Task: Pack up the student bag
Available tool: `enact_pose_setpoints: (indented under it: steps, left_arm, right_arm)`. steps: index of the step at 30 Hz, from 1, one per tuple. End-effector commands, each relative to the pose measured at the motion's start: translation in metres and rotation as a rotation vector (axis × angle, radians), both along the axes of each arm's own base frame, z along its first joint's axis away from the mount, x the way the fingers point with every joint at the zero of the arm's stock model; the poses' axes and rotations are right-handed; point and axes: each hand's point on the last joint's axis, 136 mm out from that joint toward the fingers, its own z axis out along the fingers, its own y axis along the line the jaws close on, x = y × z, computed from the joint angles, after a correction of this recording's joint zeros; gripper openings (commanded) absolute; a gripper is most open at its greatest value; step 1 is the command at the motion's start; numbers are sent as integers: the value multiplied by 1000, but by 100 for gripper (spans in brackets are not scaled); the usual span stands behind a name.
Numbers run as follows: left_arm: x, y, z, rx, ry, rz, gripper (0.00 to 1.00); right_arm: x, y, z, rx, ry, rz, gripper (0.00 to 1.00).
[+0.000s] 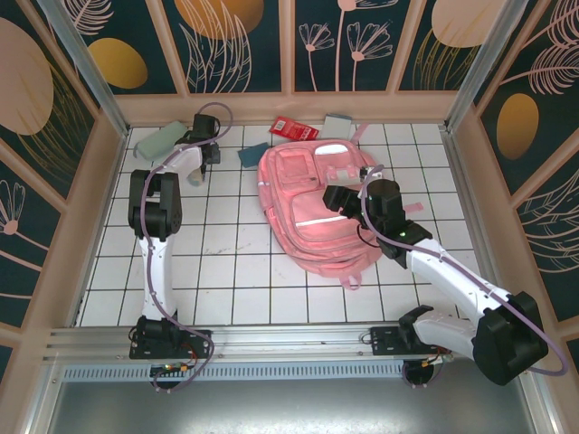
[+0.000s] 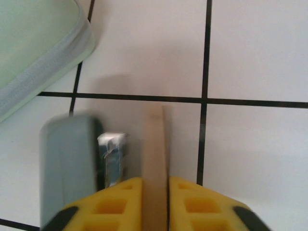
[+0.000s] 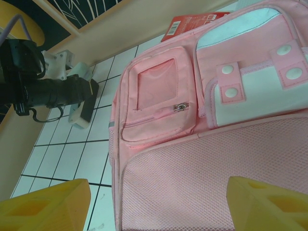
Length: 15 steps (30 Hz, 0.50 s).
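- While its front pockets face up, the large soft pink fabric backpack [image 1: 303,212] lies centre-right on the white tiled table [image 1: 226,271].
- Right gripper [image 3: 156,187] is over its mesh panel, jaws wide apart and empty.
- Left gripper [image 2: 155,185] has its jaws pinched on a thin tan flat strip [image 2: 155,139].

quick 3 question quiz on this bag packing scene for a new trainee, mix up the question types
1. True or false: the right jaws stand open over the student bag.
2. The left jaws are closed on: A a bottle, B a thin tan strip, C a cup.
3. What colour is the packet lying beyond the bag?
Key: 1 true; 2 B; 3 red.
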Motion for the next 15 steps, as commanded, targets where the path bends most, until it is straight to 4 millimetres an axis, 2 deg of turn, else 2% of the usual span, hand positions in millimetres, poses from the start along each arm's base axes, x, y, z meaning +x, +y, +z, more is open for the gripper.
enact_pose_setpoints:
  steps: [1,4,8,10,15]
  left_arm:
    - [-11,5,-29,24,85,3,16]
    - [-10,4,-24,19,76,9,12]
    - [-7,0,-5,-9,43,7,4]
    - [-7,-2,8,-27,19,12,0]
    - [-11,-14,47,-110,-56,23,0]
  right_arm:
    - [-5,-2,3,9,-8,-7,75]
    - [-5,-4,2,5,-7,-14,75]
    - [-5,-5,0,6,-4,-22,75]
    - [-5,-6,-4,1,6,-27,75]
    - [-9,-20,-27,-28,62,-89,76]
